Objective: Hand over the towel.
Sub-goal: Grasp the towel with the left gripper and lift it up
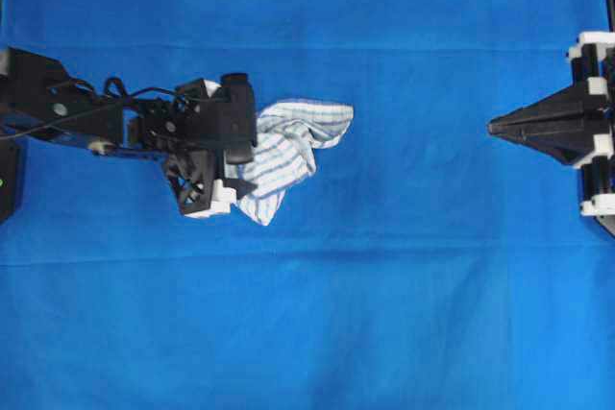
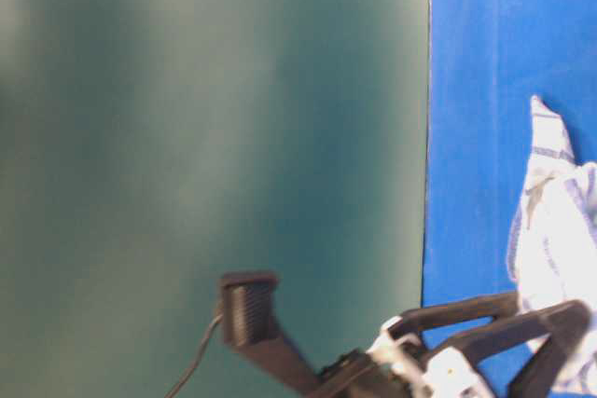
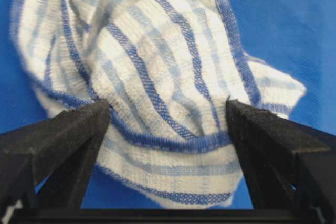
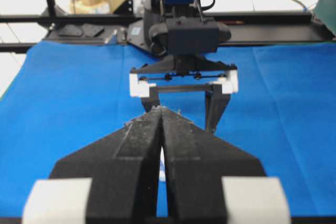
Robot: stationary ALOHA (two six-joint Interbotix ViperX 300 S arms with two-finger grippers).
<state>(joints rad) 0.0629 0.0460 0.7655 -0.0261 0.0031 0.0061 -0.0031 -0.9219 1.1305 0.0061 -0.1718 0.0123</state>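
Towel [image 1: 288, 151] lay crumpled in a loose heap on the large blue cloth [image 1: 384, 314] that covered the desk, left of the middle in the overhead view. The left gripper [image 1: 237, 156] sat right at its near edge with the jaws spread wide; in the left wrist view the two black fingers [image 3: 68, 135] flanked the striped bundle [image 3: 157, 77], one on each side, with nothing yet pinched between them. Whether the fingertips touched the fabric or the blue cloth beneath could not be told from these views.

The right gripper [image 1: 500, 127] waited well apart at the right edge, pointed toward the towel, its jaws pressed fully together and empty, as the right wrist view showed [image 4: 160, 116].

The pick-up looked like the step at hand, and it was where trouble seemed likeliest. The towel was soft and bunched, so closing on it might have caught only a single outer fold, which could slip free on the lift. If the jaws stood too low, they might have pinched the blue cloth along with the towel and dragged it up. Later, the right gripper would have had to open before receiving anything; a small bundle hanging limp would have offered little spare fabric to seize beside the left fingers.
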